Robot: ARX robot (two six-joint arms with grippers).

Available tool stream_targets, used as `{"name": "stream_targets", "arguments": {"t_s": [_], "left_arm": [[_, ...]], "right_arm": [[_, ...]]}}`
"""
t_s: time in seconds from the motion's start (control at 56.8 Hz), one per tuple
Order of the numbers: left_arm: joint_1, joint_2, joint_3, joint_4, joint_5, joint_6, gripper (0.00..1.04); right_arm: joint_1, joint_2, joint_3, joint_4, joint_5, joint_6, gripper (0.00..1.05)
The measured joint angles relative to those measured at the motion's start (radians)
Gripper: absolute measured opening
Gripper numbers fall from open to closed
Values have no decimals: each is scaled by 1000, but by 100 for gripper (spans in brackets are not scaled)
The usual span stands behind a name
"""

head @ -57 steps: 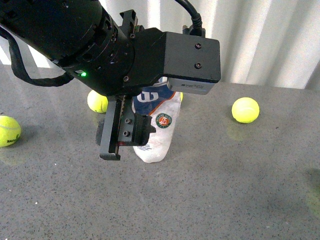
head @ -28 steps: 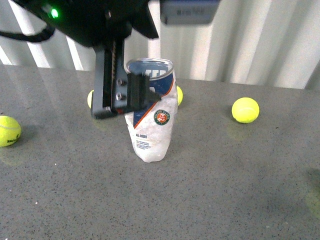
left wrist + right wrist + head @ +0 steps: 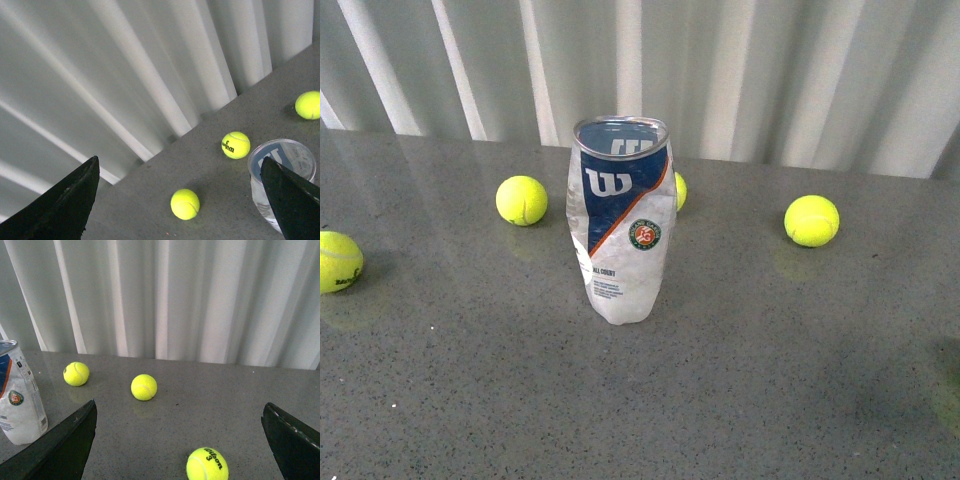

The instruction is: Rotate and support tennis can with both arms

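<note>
In the front view, the tennis can [image 3: 620, 218] stands upright near the middle of the grey table [image 3: 770, 380], with its open metal rim on top. Its clear wall looks dented and crumpled, so I judge it is light, thin and easy to crush; it may also slip. A gentle hold at the middle of the label, from two opposite sides, seems best. No ball shows through the clear lower part, so it seems to be empty. Three yellow balls lie on the table: one just left of the can [image 3: 521, 200], one at the right [image 3: 811, 220], one at the far left edge [image 3: 339, 261]. A fourth is half hidden behind the can. No arm is seen here.

In the left wrist view, the left gripper [image 3: 185, 200] is wide open and holds nothing. The can [image 3: 279, 181] is below, beside one finger, with nothing visible inside the mouth.

In the right wrist view, the right gripper [image 3: 182, 440] is also wide open and empty. The can [image 3: 19, 392] stands well apart from it, at the side.
</note>
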State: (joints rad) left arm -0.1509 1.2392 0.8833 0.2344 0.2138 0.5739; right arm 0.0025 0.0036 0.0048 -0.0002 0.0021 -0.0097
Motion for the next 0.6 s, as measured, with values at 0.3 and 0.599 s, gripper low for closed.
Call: {"name": "stream_targets", "arguments": {"t_s": [0.3,0.599], "left_arm": [[148,-129,-317,298,-160,-432,81],[151,-277,-618,443,-214,-558,31]], "right_arm": [[0,0,0,0,0,0,98],[0,0,0,0,0,0,98]]}}
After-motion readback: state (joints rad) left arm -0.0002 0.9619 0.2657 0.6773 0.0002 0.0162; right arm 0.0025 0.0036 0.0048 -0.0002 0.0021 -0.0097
